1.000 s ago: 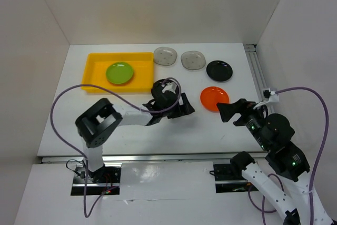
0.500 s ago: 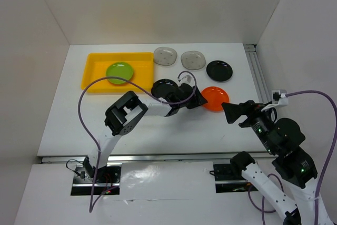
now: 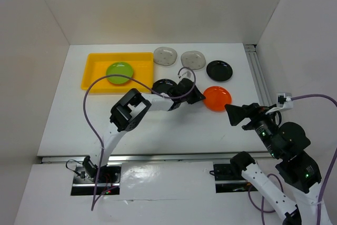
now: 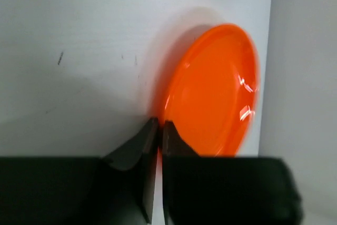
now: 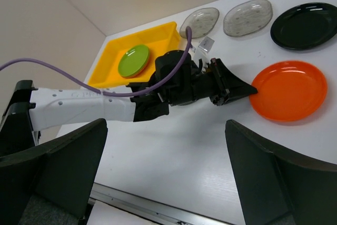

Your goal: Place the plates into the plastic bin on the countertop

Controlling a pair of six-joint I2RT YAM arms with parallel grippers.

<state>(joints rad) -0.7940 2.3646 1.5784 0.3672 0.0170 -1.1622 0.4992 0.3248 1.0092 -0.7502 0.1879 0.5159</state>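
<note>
Orange plate (image 3: pixel 217 97) on white countertop (image 3: pixel 174 130), right of centre in the top view. Left gripper (image 4: pixel 159 126) almost closed, fingertips pinching the plate's left rim. Right gripper (image 3: pixel 234 113) spread wide, empty, just lower right of the plate. Yellow bin (image 3: pixel 95 69) upper left, lime plate (image 3: pixel 119 72) inside. Black plate (image 3: pixel 162 85) partly hidden by the left arm.

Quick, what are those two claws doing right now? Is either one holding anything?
Left gripper: closed onto the rim of the orange plate.
Right gripper: open, holding nothing.
</note>
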